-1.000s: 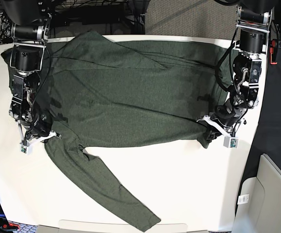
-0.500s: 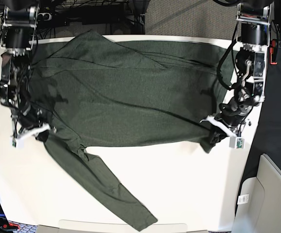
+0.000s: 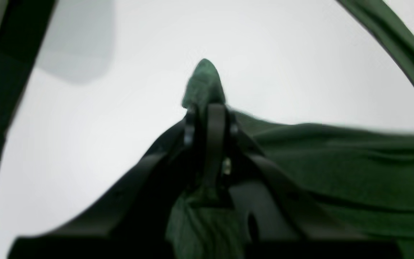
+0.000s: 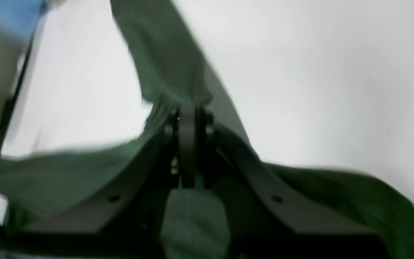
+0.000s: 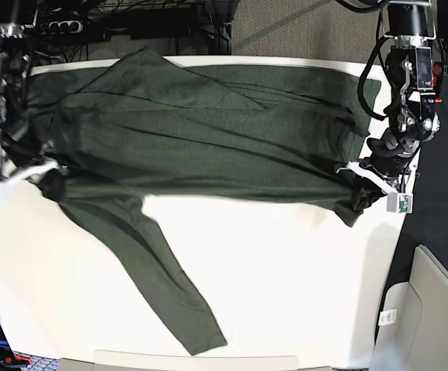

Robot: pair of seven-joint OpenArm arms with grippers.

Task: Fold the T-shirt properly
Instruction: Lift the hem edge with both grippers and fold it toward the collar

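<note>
Bare table point(image 5: 285, 286) front-right — sleeve point(image 5: 162, 286) seemingly crosses front-left.

The T-shirt point(image 5: 208, 147) is dark olive-green heathered knit with long sleeves and a plain front. It lies spread wide across the far half of the white desk point(image 5: 285, 286), creased with long diagonal folds. Its near edge is raised and taut, pinched at the left and right ends. One sleeve trails down toward the near edge, left of centre.

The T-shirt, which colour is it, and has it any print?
T-shirt: dark olive green, plain, no print; clearest in base view.
</note>
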